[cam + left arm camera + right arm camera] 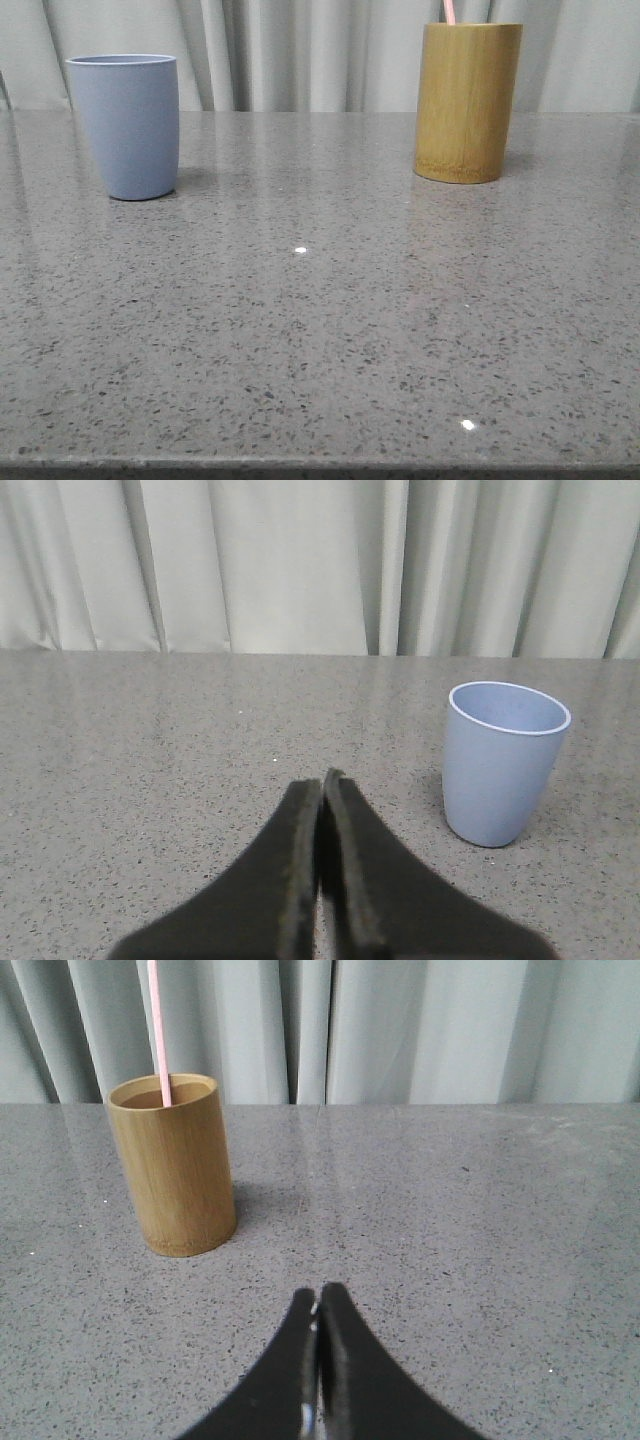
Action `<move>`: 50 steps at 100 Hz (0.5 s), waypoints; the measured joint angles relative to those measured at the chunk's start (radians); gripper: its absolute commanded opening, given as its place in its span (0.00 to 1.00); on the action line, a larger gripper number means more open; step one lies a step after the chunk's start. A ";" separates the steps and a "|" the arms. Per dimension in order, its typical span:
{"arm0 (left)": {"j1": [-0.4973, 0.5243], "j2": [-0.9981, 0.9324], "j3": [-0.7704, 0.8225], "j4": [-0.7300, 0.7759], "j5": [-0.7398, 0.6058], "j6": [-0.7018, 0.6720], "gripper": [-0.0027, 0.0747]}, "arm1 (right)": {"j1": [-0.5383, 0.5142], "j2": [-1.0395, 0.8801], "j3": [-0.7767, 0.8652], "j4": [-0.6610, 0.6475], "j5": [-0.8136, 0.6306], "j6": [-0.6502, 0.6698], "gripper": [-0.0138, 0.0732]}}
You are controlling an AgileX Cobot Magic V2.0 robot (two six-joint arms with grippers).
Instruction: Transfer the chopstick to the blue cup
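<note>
Both grippers, the left gripper (322,780) and right gripper (318,1295), are pinched together holding nothing, so nothing is done yet: the chopstick (157,1030) stands in the bamboo cup (468,102), well apart from the blue cup (128,125).

Pink chopstick (157,1030) upright in bamboo holder (468,102); empty blue cup (126,126) well apart.
</note>
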 measured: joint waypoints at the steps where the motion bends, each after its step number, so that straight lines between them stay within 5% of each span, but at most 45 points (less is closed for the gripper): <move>1: 0.000 0.014 -0.006 -0.002 0.003 0.000 0.01 | 0.000 0.013 -0.006 0.000 0.003 0.000 0.05; 18: 0.000 0.174 -0.129 -0.005 0.090 0.000 0.11 | 0.000 0.165 -0.133 0.000 0.061 0.000 0.13; 39: 0.000 0.324 -0.204 -0.005 0.116 0.000 0.44 | 0.000 0.300 -0.217 0.000 0.080 0.000 0.42; 50: 0.000 0.373 -0.230 -0.012 0.119 0.000 0.52 | 0.000 0.341 -0.238 0.000 0.082 0.000 0.55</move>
